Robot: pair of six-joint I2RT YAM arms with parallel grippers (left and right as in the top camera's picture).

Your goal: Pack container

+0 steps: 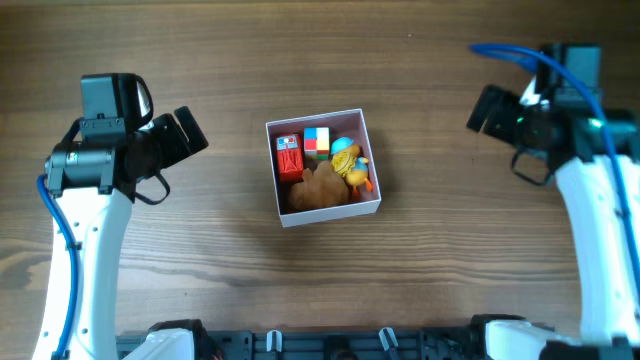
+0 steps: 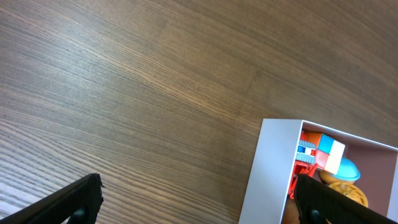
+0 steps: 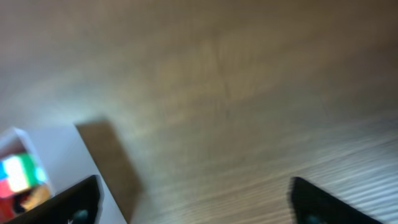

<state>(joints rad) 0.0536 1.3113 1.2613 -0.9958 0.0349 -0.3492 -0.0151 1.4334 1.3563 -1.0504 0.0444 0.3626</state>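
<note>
Overhead, your inventory: container (image 1: 335,210) at mid-tabletop (image 1: 420,260), holding small toys (image 1: 322,185). Your left tool (image 1: 190,130): left of it, jaws apart, empty. Your right tool (image 1: 485,108): far right, jaws apart, empty.

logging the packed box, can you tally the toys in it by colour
red toy: 1
multicoloured cube: 1
blue toy: 1
yellow toys: 2
brown toy: 1
total: 6 toys showing in the container from overhead
</note>
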